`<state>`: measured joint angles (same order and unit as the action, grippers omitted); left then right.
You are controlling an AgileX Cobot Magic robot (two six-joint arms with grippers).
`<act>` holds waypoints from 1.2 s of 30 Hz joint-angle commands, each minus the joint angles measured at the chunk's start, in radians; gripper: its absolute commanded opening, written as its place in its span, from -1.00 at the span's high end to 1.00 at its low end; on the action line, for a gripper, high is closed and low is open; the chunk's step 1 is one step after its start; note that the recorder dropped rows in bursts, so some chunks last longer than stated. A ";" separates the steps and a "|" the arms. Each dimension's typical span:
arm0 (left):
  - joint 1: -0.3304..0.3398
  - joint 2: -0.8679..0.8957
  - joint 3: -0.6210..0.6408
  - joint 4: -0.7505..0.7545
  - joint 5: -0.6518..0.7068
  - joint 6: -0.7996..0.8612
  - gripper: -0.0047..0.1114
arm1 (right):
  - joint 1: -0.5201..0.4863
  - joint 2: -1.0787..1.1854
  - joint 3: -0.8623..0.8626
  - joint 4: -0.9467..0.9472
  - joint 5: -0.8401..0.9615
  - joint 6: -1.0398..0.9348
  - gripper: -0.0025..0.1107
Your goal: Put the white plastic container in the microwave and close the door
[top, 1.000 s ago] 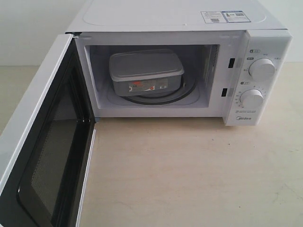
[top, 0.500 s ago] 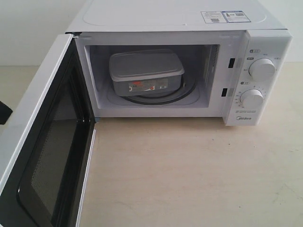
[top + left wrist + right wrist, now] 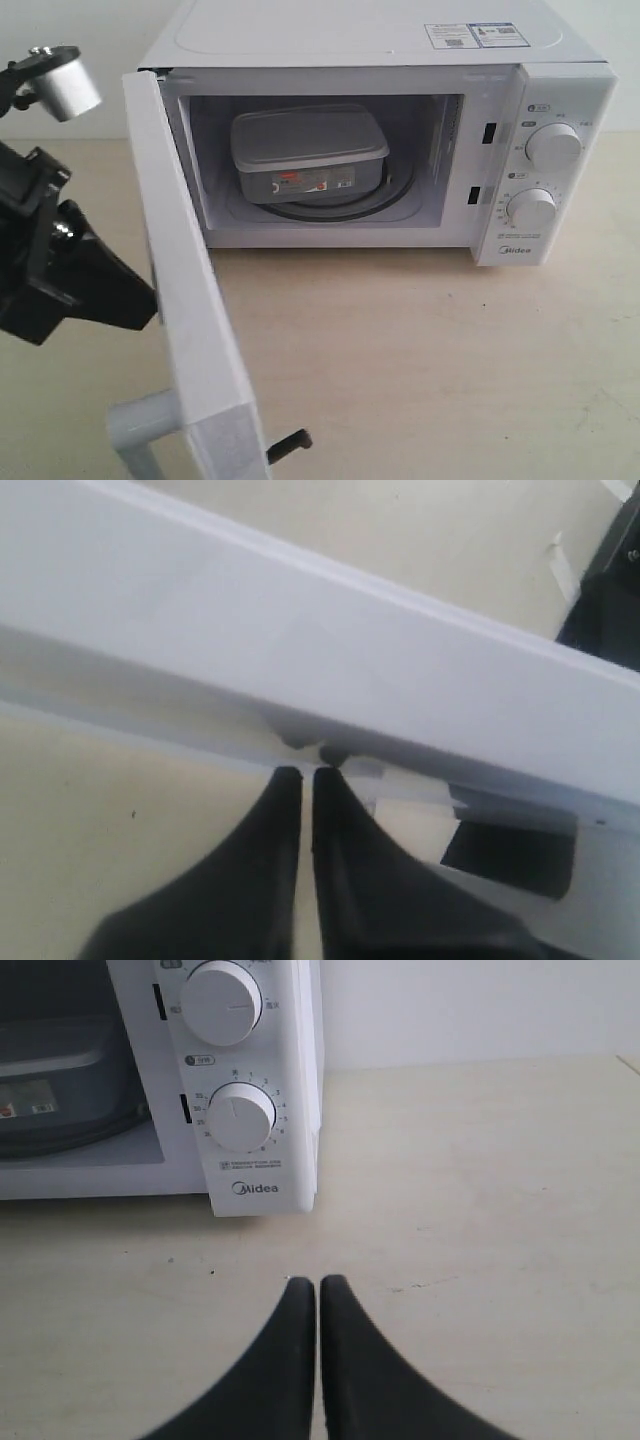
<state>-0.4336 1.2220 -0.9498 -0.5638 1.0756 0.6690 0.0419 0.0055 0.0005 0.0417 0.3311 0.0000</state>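
The white plastic container (image 3: 308, 140) sits on the glass turntable inside the open white microwave (image 3: 350, 40); its edge also shows in the right wrist view (image 3: 50, 1070). The door (image 3: 185, 300) stands roughly half open, edge-on to the exterior camera, with its bar handle (image 3: 140, 425) low on the left. My left gripper (image 3: 150, 300) is shut, its tips (image 3: 300, 772) pressed against the door's white outer face (image 3: 330, 650). My right gripper (image 3: 317, 1282) is shut and empty above the table, in front of the microwave's knob panel (image 3: 240, 1115). It does not appear in the exterior view.
Two round knobs (image 3: 553, 146) (image 3: 530, 208) sit on the right panel. A black latch hook (image 3: 290, 443) sticks out of the door's free edge. The beige tabletop (image 3: 430, 360) spreads in front of the microwave. The black left arm (image 3: 50, 260) fills the left side.
The door has swung from wide open to about half shut. My left arm has come into the exterior view on the left, against the door's outer face.
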 commanded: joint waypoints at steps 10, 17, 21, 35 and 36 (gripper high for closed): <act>-0.078 0.148 -0.131 -0.077 -0.316 0.075 0.84 | -0.004 -0.006 0.000 0.003 -0.011 0.000 0.96; -0.078 0.151 -0.194 -0.063 -0.311 0.084 0.84 | -0.004 -0.006 0.000 0.003 -0.011 0.000 0.96; -0.078 0.149 -0.203 -0.053 -0.285 0.084 0.84 | -0.004 -0.006 0.000 0.003 -0.011 0.000 0.96; -0.078 0.091 -0.203 -0.015 -0.174 0.084 0.84 | -0.002 -0.006 0.000 0.164 -0.636 0.159 0.96; -0.078 0.080 -0.203 -0.015 -0.174 0.084 0.84 | -0.002 -0.006 0.000 0.176 -0.706 0.177 0.96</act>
<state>-0.5083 1.3283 -1.1453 -0.5824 0.8891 0.7515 0.0419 0.0049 0.0005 0.1904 -0.2223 0.1414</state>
